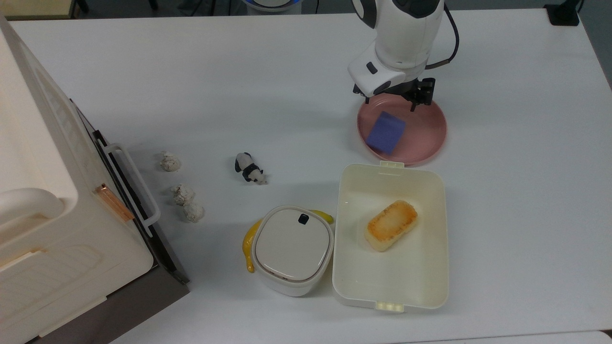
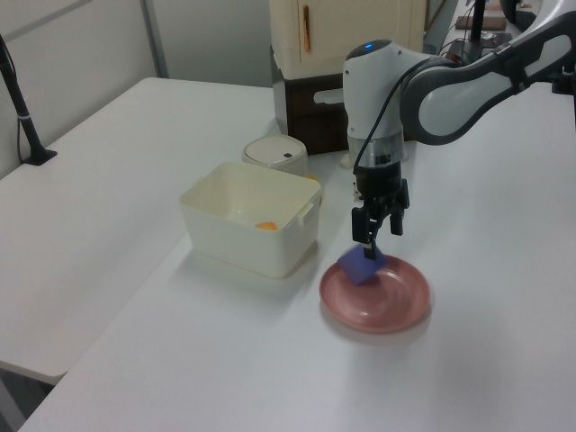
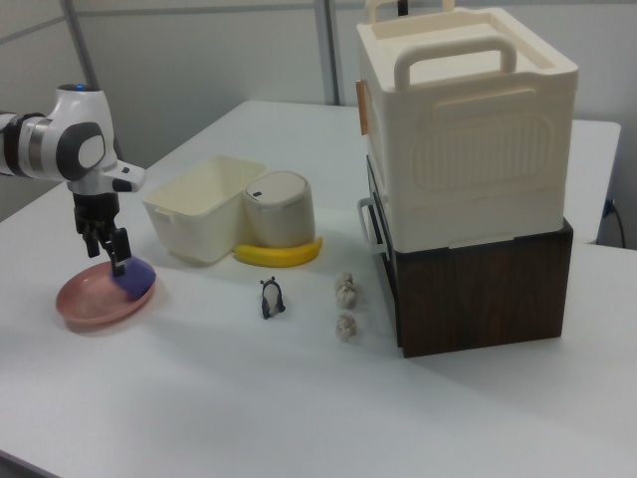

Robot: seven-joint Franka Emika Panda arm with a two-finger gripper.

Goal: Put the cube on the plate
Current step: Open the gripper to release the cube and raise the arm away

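Note:
The blue-purple cube (image 1: 386, 132) lies on the pink plate (image 1: 425, 136), on the half toward the top view's left, and looks tilted. My gripper (image 1: 391, 99) hangs open just above the plate's far rim, with its fingers spread and nothing between them. In the left view the cube (image 2: 360, 267) sits below the gripper (image 2: 376, 236), on the far-left part of the plate (image 2: 396, 306). In the right view the gripper (image 3: 103, 249) stands over the plate (image 3: 85, 302), and the cube (image 3: 135, 278) rests at its right edge.
A cream rectangular container (image 1: 437, 267) holding a toasted bread piece (image 1: 391, 225) stands right below the plate. Beside it are a lidded white pot (image 1: 292, 249) and a banana (image 1: 247, 247). A panda toy (image 1: 248, 168), white lumps (image 1: 184, 195) and a large cabinet (image 1: 52, 215) lie left.

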